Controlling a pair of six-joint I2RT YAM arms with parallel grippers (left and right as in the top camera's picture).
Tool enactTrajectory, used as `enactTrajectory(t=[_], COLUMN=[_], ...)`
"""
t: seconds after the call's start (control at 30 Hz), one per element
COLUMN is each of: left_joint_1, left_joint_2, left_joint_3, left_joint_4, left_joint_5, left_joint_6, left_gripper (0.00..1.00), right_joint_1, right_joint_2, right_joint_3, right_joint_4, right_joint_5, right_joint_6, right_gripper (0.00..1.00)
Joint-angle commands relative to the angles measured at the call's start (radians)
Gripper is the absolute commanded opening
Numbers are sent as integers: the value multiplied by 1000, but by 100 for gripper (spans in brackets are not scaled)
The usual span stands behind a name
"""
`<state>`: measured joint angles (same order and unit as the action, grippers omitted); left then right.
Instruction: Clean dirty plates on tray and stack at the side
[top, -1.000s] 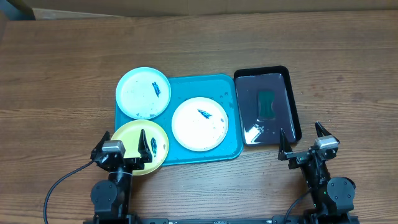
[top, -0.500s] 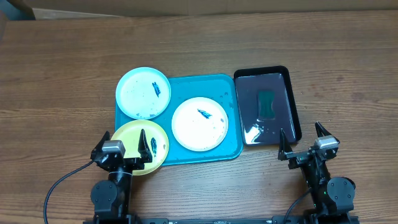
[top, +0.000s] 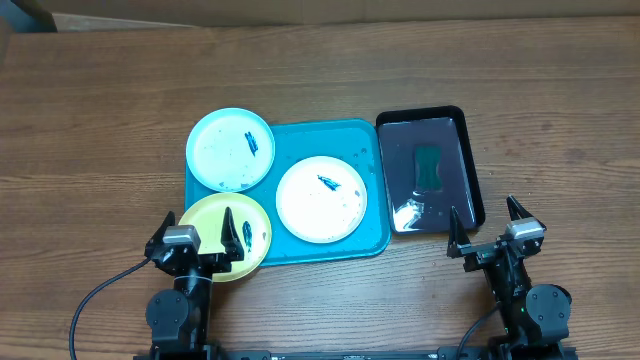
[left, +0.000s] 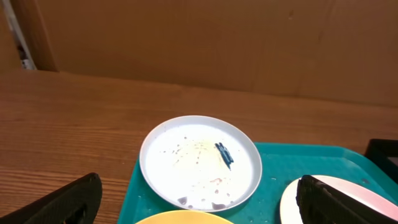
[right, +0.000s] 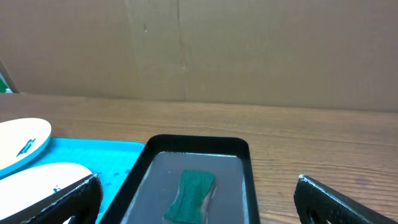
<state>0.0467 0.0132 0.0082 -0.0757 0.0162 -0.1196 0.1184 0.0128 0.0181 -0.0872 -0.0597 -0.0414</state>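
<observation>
My left end effector (top: 196, 230) and right end effector (top: 484, 222) hung released, empty. The smeared plates (top: 321, 199) lay on the turquoise tray (top: 372, 238); I reckoned the right should take the green sponge (top: 430, 165) first, pinching its middle squarely.

black tray (top: 405, 150) on wooden table (top: 300, 70) | green sponge (top: 430, 165) inside — apparently lying in shallow water | cardboard wall (right: 249, 50) behind

- The left gripper (top: 197, 232) sits low at the near side, jaws spread wide with nothing between them.
- The right gripper (top: 484, 222) mirrors it, jaws equally wide and empty.
- The left arm (top: 178, 305) and right arm (top: 530, 305) are folded back, grippers pointing forward.
</observation>
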Motion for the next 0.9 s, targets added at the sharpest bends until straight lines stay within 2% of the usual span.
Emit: enactTrajectory(t=[0.0,0.2,0.33,0.43,0.63,0.73,0.87], left_joint_1=[4,4,4,4,4,3,3], left_joint_2=[-7,-7,-7,-7,66,211,512], left_joint_3=[-3,-3,48,132,408,614,987], left_joint_4=[1,2,-2,-55,-232,-348,-657], left_joint_5=[-35,-18,128,158,165,169,181], left_joint_6=[19,18,8,-40,-91,-91,-72], left_gripper=[100,100,100,100,100,100,100], right_joint_1=[-3,-3,-3,-3,-3,-3,-3], right_joint_2=[-10,-10,-10,-10,-10,-10,-10], right_joint_3=[-10,-10,-10,-10,-10,-10,-10], right_joint_4=[6,6,6,6,6,6,6], right_joint_5=[10,10,10,10,10,10,10], right_joint_6=[-5,-5,-5,-5,-5,-5,-5], right_gripper=[100,100,100,100,100,100,100])
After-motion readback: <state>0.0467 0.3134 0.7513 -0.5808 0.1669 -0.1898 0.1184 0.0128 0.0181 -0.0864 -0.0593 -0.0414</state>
